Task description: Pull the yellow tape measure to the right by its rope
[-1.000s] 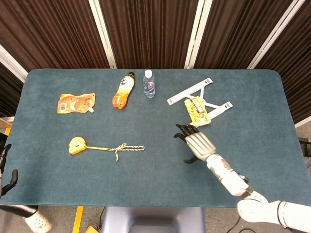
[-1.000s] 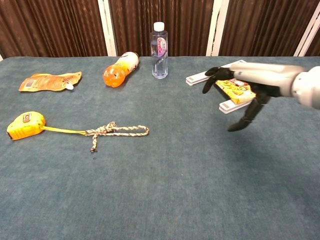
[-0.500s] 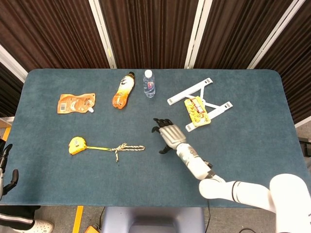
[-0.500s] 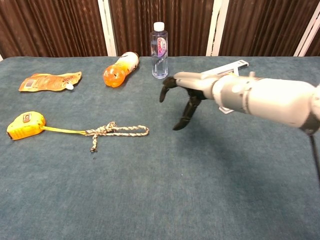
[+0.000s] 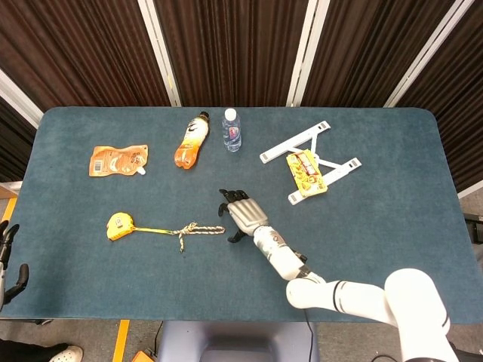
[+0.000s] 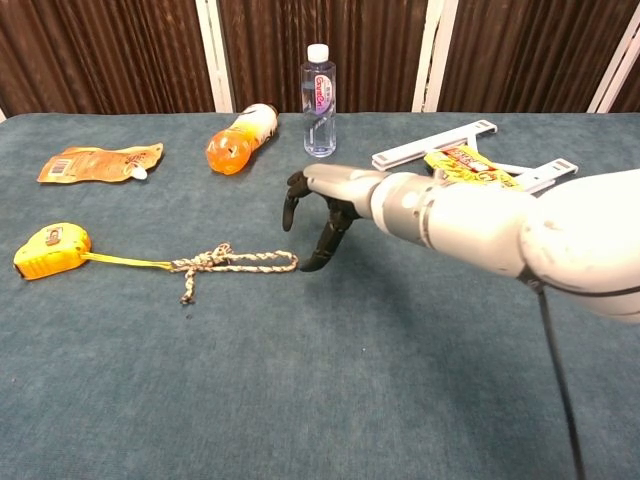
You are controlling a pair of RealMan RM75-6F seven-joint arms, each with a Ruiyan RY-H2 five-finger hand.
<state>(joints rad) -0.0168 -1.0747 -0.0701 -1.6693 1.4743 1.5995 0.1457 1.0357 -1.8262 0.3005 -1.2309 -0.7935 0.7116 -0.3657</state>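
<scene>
The yellow tape measure (image 5: 118,225) (image 6: 50,250) lies at the table's left. Its yellow tape runs right into a knotted, braided rope (image 5: 198,229) (image 6: 236,262) that ends in a loop. My right hand (image 5: 240,213) (image 6: 322,212) hovers just right of the rope's loop end, fingers apart and pointing forward and left, holding nothing. Its fingertips are close to the loop but I cannot tell whether they touch it. My left hand (image 5: 9,268) shows only at the lower left edge of the head view, off the table, its fingers open and holding nothing.
An orange snack pouch (image 5: 118,160) lies at the back left. An orange bottle (image 5: 192,140) lies on its side beside an upright clear water bottle (image 5: 232,130). A white folding stand (image 5: 309,151) with a yellow packet (image 5: 306,172) on it sits at the back right.
My right hand has swept left across the table, from beside the yellow packet to just right of the rope's loop. The tape measure and rope have not moved.
</scene>
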